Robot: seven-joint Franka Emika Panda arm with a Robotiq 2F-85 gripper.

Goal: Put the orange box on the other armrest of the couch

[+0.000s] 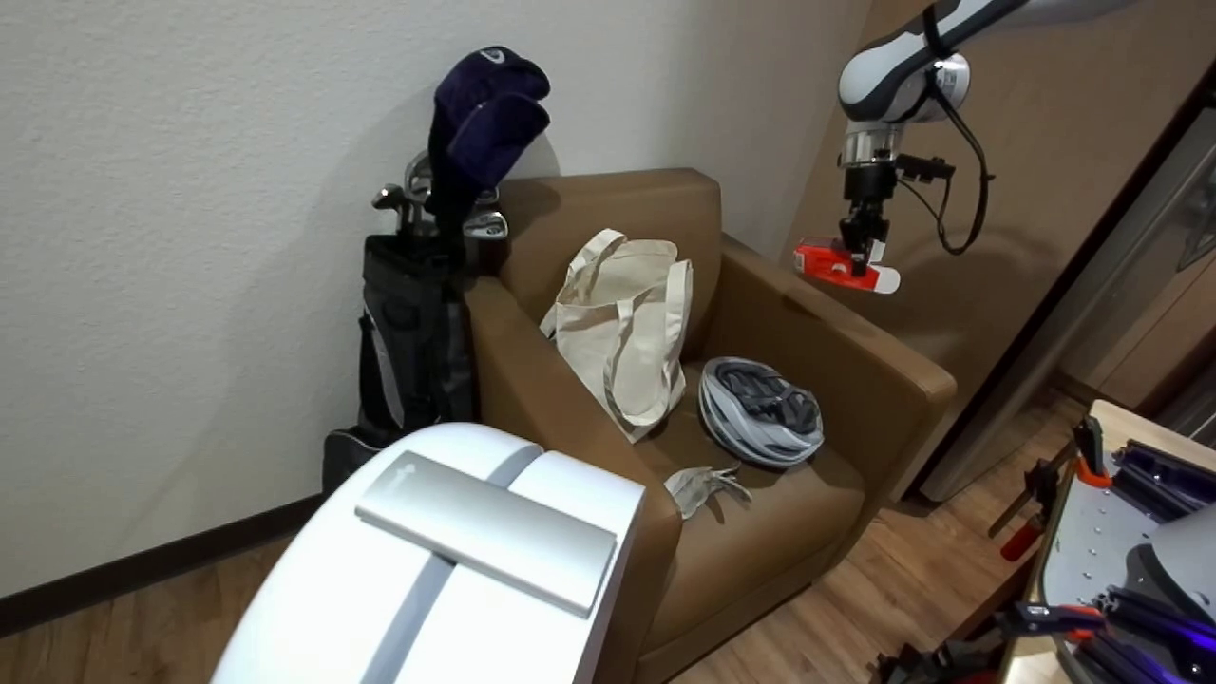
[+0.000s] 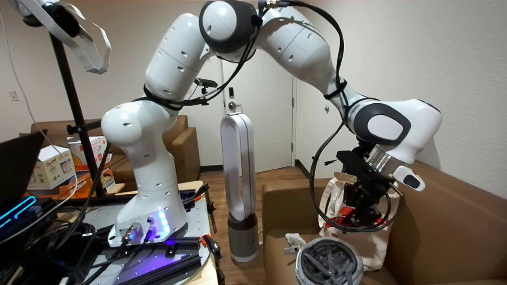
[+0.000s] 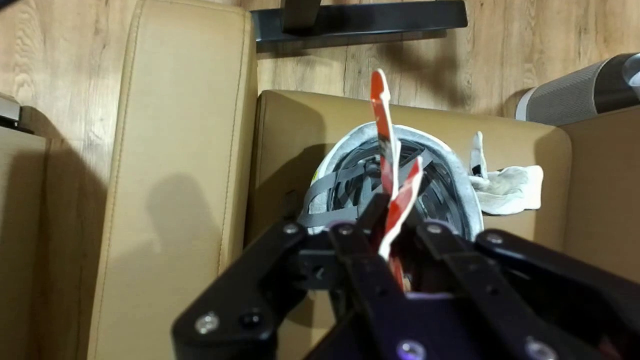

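The orange box (image 1: 826,264), a flat red-orange carton with white parts, hangs in the air, gripped between my fingers. My gripper (image 1: 863,255) is shut on it. It also shows in an exterior view (image 2: 345,211), partly hidden by the gripper (image 2: 362,215) and cables. In the wrist view the box (image 3: 382,120) stands edge-on between the fingers (image 3: 392,215), over the seat and helmet. The other armrest (image 1: 845,328) of the couch (image 1: 760,541) lies below the gripper's height. In the wrist view this armrest (image 3: 185,125) is left of the gripper, with shadows on it.
A cream cloth bag (image 1: 617,332) leans on the couch back. A grey helmet (image 1: 760,413) and a pale glove (image 1: 703,486) lie on the seat. The matching arm (image 2: 287,202) is near a tall white fan (image 2: 239,166). A golf bag (image 1: 418,332) stands beside the couch.
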